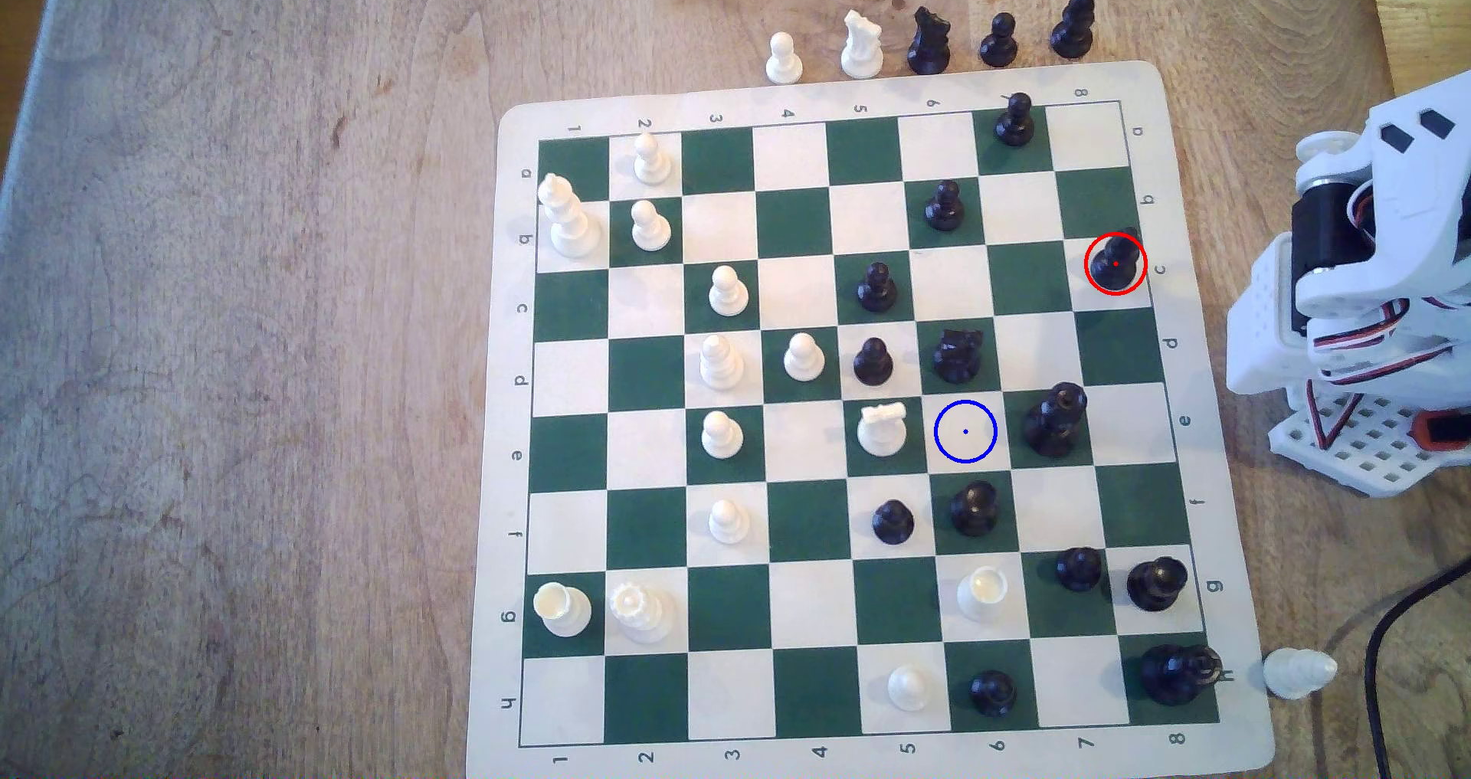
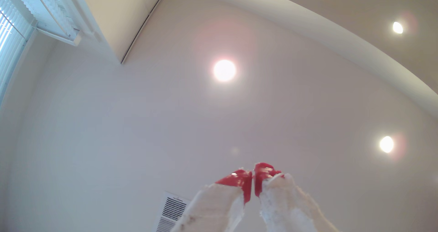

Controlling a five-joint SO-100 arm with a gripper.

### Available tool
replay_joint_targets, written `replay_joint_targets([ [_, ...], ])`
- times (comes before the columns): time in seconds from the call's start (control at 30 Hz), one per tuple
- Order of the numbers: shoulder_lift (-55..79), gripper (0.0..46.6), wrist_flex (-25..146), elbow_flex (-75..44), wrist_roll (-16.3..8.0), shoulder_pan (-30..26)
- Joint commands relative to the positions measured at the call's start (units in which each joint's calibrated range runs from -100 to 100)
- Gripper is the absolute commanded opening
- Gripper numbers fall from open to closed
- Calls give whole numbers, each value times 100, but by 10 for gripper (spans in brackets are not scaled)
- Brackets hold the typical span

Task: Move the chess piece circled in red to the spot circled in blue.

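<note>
The chess piece (image 1: pixel 1114 258), a black plastic one with a smooth pointed head and a round base, stands inside a thin red ring on a cream square at the board's edge, on the exterior view's right. That square is in the row marked c and the column marked 8. The piece stands upright and nothing touches it.

The spot (image 1: pixel 965 431), a cream square with a thin blue ring and a blue dot, is bare. It sits between a white plastic knight (image 1: pixel 882 427) and a big black piece with a crown top (image 1: pixel 1055 419).

The white plastic robot arm (image 1: pixel 1353 270) is folded up beside the green and cream chess board (image 1: pixel 836 91), off its edge on the exterior view's right. It stands near the chess piece but apart from it.

In the wrist view, the gripper (image 2: pixel 253 177) points up at the pale ceiling (image 2: pixel 166 127) with its round lights. Its two red tips are pressed together, with just a thin line between them, and they hold nothing. So the gripper is far away from the chess piece down on the board.
</note>
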Motion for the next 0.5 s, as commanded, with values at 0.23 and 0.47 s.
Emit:
replay_joint_targets([
  [0.23, -11, 2, 3681, -599, 29, 902],
  [0.47, -11, 2, 8620, -2321, -15, 1809],
])
